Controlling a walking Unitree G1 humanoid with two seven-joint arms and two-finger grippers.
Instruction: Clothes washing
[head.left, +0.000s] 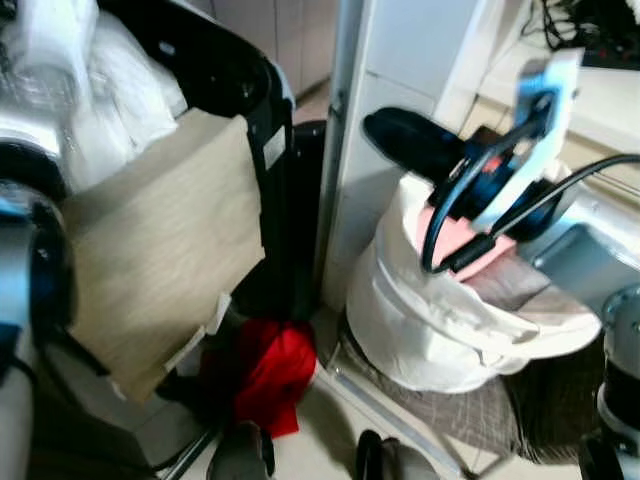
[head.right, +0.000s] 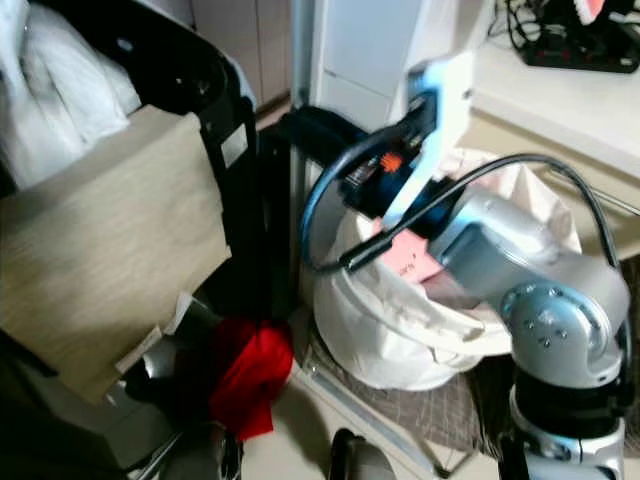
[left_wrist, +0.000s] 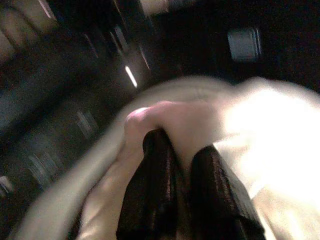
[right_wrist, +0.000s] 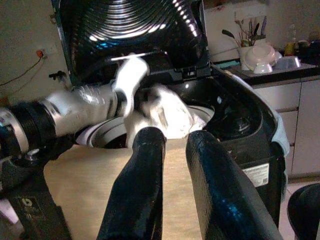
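Note:
A black top-loading washing machine (head.left: 160, 260) with a beige front panel stands at my left, its lid (right_wrist: 135, 25) raised. My left gripper (left_wrist: 180, 150) is shut on a white garment (right_wrist: 165, 112) and holds it over the drum opening. At my right, a white laundry bag (head.left: 420, 320) sits on a cushioned seat with a pink garment (head.left: 450, 235) inside. My right gripper (head.left: 395, 135) hovers above the bag's far rim, pointing toward the washer. Its fingers (right_wrist: 145, 170) stand slightly open with nothing between them.
A red cloth (head.left: 270, 365) lies on the floor between the washer and the bag. A white cabinet (head.left: 400, 60) rises behind the bag. A grey seat cushion lies under the bag. A counter with cables (head.right: 560, 90) is at the far right.

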